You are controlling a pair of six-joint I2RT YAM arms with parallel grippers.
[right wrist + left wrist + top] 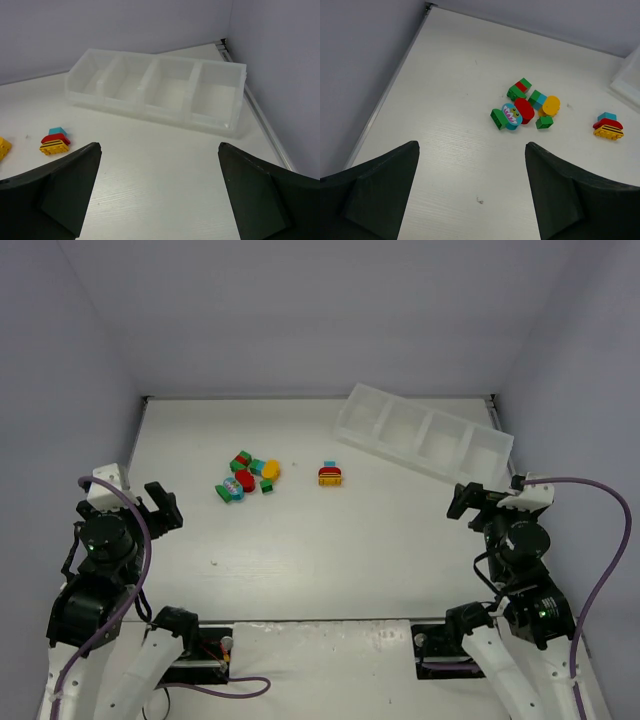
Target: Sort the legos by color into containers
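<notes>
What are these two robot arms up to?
Two robot arms are set to sort small colored legos into a four-compartment tray. Nothing is held: the left gripper and right gripper are both open, well short of them. The legos lie on the table, and the tray looks empty.

Both arms had black joints and white links. A purple cable (146, 540) ran along the left arm (100, 540), another along the right arm (525, 540). The fingers (375, 195) were dark, wedge-shaped blocks.

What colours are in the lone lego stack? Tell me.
Teal, red and black-striped yellow stack; clearest in the right wrist view.
</notes>
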